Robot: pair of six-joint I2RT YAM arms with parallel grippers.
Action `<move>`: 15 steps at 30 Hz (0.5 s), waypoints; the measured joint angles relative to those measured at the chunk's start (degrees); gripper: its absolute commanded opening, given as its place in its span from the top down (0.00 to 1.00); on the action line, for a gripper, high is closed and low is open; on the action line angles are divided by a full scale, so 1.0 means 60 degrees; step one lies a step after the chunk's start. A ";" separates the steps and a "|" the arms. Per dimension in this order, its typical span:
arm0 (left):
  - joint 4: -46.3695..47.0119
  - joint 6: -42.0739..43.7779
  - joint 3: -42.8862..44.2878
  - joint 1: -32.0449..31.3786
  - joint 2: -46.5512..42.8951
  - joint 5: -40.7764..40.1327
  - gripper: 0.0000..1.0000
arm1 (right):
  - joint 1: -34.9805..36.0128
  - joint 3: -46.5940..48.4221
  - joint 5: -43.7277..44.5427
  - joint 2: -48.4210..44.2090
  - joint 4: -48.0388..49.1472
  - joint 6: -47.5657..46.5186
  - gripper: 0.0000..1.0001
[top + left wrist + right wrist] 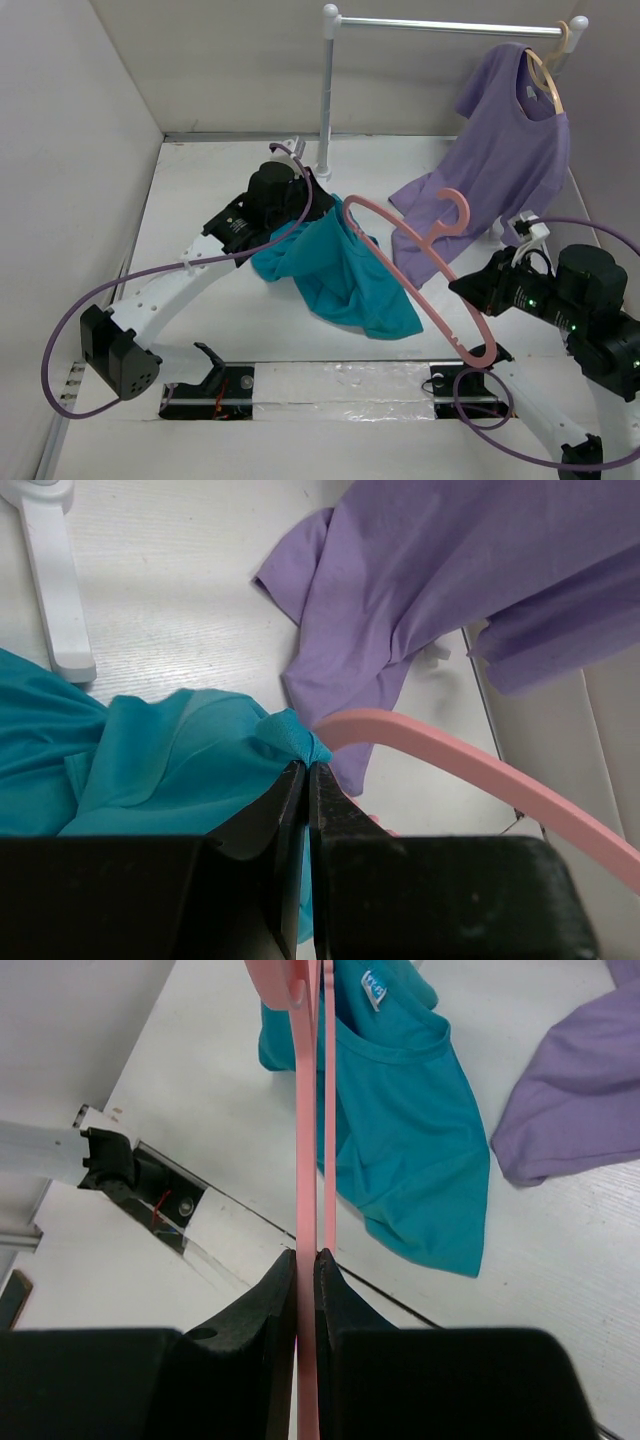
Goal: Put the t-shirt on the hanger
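Observation:
The teal t-shirt [345, 275] lies crumpled mid-table, one edge lifted. My left gripper [303, 197] is shut on a bunched fold of it; in the left wrist view the jaws [306, 767] pinch the teal cloth [150, 770] just beside the pink hanger [480, 765]. My right gripper [462, 287] is shut on the hanger [432, 238] and holds it tilted above the table, its far end at the lifted shirt edge. In the right wrist view the gripper [307, 1257] clamps the pink bar [305, 1110], with the t-shirt [400, 1130] beyond.
A lilac t-shirt [505, 150] hangs on a wooden hanger [548, 80] from a white rail at back right, its hem on the table. The rail post [327, 100] stands behind my left gripper. Purple cables loop from both arms. Walls close left and back.

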 measured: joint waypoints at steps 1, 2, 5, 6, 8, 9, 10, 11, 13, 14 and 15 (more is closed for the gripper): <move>-0.0004 0.0007 0.0000 0.0000 0.0004 0.0022 1.00 | 0.0000 -0.0069 -0.0051 0.0000 0.0055 -0.0015 1.00; -0.0025 0.0033 0.0000 0.0000 0.0011 0.0040 1.00 | 0.0000 -0.0120 -0.0098 0.0007 0.0058 -0.0022 1.00; -0.0066 0.0098 0.0000 0.0000 0.0018 0.0102 1.00 | 0.0000 -0.0237 -0.0324 0.0069 0.0135 -0.0051 1.00; -0.0066 0.0109 0.0000 0.0000 0.0022 0.0124 1.00 | 0.0000 -0.0291 -0.0404 0.0091 0.0171 -0.0055 1.00; -0.0066 0.0142 0.0000 0.0000 0.0033 0.0182 1.00 | 0.0000 -0.0430 -0.0601 0.0117 0.0259 -0.0055 1.00; -0.0066 0.0146 0.0000 0.0000 0.0036 0.0193 1.00 | 0.0000 -0.0492 -0.0696 0.0135 0.0277 -0.0051 1.00; -0.0066 0.0157 0.0000 0.0000 0.0036 0.0208 1.00 | 0.0000 -0.0561 -0.0798 0.0146 0.0299 -0.0051 1.00; -0.0066 0.0175 0.0000 0.0000 0.0036 0.0215 1.00 | 0.0000 -0.0605 -0.0892 0.0171 0.0299 -0.0051 1.00; -0.0066 0.0200 0.0004 0.0000 0.0036 0.0215 1.00 | 0.0000 -0.0623 -0.1035 0.0200 0.0310 -0.0051 1.00; -0.0066 0.0211 0.0004 0.0000 0.0036 0.0211 1.00 | 0.0000 -0.0623 -0.1075 0.0200 0.0310 -0.0051 1.00; -0.0069 0.0215 0.0007 0.0000 0.0036 0.0208 1.00 | 0.0000 -0.0623 -0.1126 0.0193 0.0310 -0.0055 1.00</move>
